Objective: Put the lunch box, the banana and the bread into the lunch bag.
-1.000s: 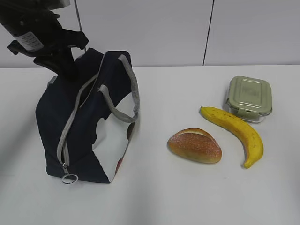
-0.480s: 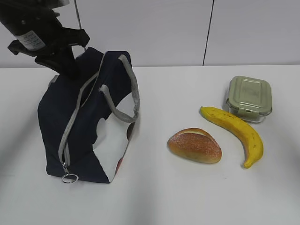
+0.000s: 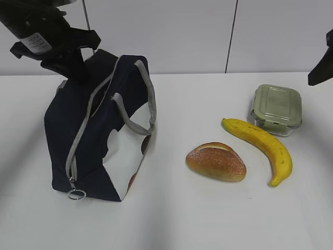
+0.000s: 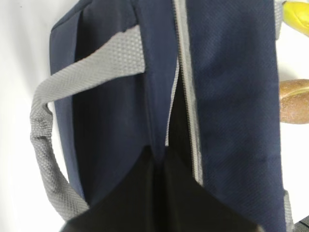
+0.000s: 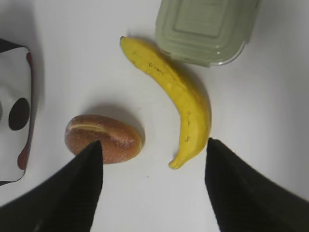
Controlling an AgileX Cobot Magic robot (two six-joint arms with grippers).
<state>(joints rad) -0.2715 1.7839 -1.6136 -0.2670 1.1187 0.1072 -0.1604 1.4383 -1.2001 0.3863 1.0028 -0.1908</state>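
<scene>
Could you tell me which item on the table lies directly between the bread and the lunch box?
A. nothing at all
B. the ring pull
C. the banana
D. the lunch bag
C: in the exterior view the banana curves across the table between the bread and the lunch box, while the lunch bag stands far to the left.

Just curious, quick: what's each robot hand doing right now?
Left end effector: closed on the lunch bag.
Right end effector: open, holding nothing.
</scene>
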